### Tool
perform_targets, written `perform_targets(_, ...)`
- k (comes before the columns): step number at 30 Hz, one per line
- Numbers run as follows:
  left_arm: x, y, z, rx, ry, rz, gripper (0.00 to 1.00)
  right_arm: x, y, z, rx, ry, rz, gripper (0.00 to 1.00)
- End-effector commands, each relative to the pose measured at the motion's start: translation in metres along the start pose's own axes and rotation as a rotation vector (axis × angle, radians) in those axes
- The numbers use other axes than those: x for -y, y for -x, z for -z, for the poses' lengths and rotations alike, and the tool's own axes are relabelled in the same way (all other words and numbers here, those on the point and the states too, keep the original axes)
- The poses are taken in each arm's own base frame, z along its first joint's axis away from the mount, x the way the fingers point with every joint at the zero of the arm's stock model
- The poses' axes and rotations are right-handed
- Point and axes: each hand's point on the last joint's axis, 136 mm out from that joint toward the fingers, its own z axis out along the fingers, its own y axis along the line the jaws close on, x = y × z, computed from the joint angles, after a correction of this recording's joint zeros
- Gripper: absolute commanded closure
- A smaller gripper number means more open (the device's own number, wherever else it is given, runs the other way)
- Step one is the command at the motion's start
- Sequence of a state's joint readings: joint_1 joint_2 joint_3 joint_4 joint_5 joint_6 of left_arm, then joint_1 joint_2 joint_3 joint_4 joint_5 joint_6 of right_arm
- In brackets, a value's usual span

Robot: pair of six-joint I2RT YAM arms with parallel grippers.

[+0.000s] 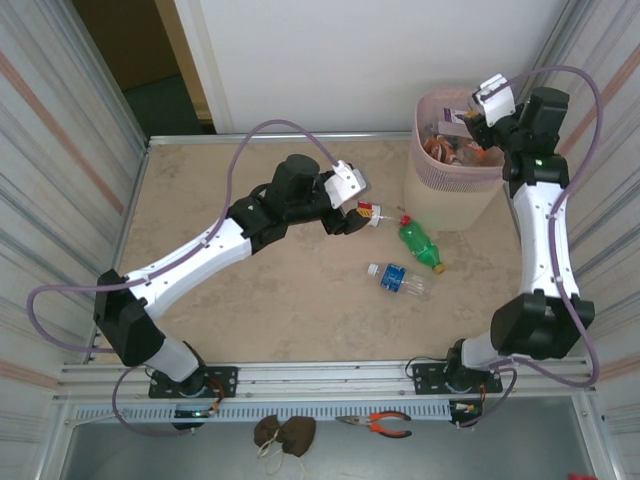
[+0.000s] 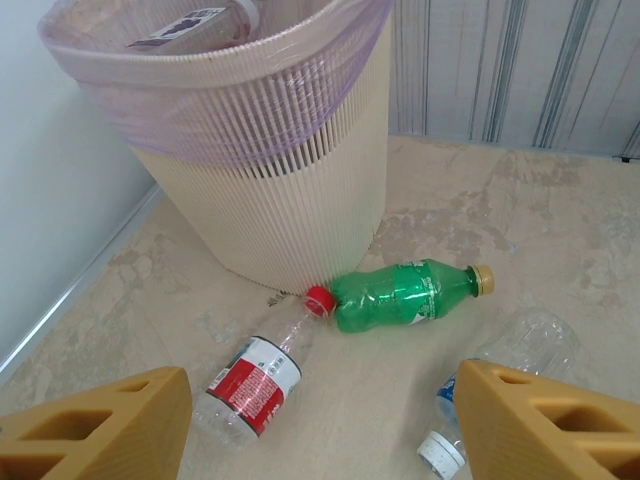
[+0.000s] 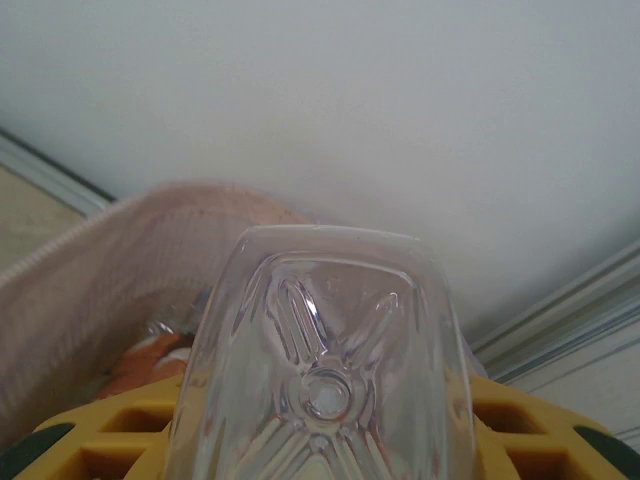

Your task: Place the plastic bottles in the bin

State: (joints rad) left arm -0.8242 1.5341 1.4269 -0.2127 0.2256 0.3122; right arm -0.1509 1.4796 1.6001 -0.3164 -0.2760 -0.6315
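Left pincer [image 2: 318,380] hangs high over the table [image 1: 250,300], jaws roughly half spread, nothing in them. The red-label bottle [image 2: 255,375] lies on its side just ahead of it, between the two fingers' lines and a bit left of centre, not touching either. Its red cap points at the bin foot.

Next right, the green bottle [image 2: 405,293] lies flat with its base against that red cap. The blue-label bottle [image 2: 520,350] lies near my right finger, white cap toward the camera. So I count three loose bottles on the table.

The bin [image 2: 290,200] stands at the far right of the table. The top view shows a pile of bottles already inside.

Right pincer [image 1: 478,118] sits above the bin's rim, clamped on a clear bottle [image 3: 320,385] whose base faces its camera.

My read: most of the job is done. One bottle is about ready to drop and three are left, with red-label the easiest next pick.
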Motion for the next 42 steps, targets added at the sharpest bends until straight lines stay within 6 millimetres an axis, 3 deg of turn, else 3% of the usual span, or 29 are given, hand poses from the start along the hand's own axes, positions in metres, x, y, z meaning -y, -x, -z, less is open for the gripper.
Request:
perform_targets(1,-0.001,0.005,-0.002,0.010,-0.031,-0.019,0.30,0.014,0.006,-0.006,-0.008,-0.032,0.193,0.60)
perform_targets(13,-0.002,-0.003,-0.001,-0.006,-0.030,-0.003,0.30,0.004,-0.056,-0.047,-0.198,-0.007,0.344,0.58)
perform_targets(23,-0.006,-0.003,0.010,0.021,-0.009,0.043,0.30,-0.033,-0.092,-0.070,-0.259,0.103,0.307,0.47)
perform_targets(27,-0.005,-0.004,0.014,0.024,-0.006,0.047,0.30,-0.041,-0.082,-0.067,-0.244,0.117,0.270,0.39)
perform_targets(36,-0.006,0.002,0.019,0.041,-0.003,0.051,0.30,-0.043,-0.029,-0.038,-0.127,0.127,0.156,0.22)
perform_targets(42,-0.005,0.005,0.021,0.052,-0.005,0.059,0.30,-0.037,0.004,-0.013,-0.023,0.123,0.056,0.19)
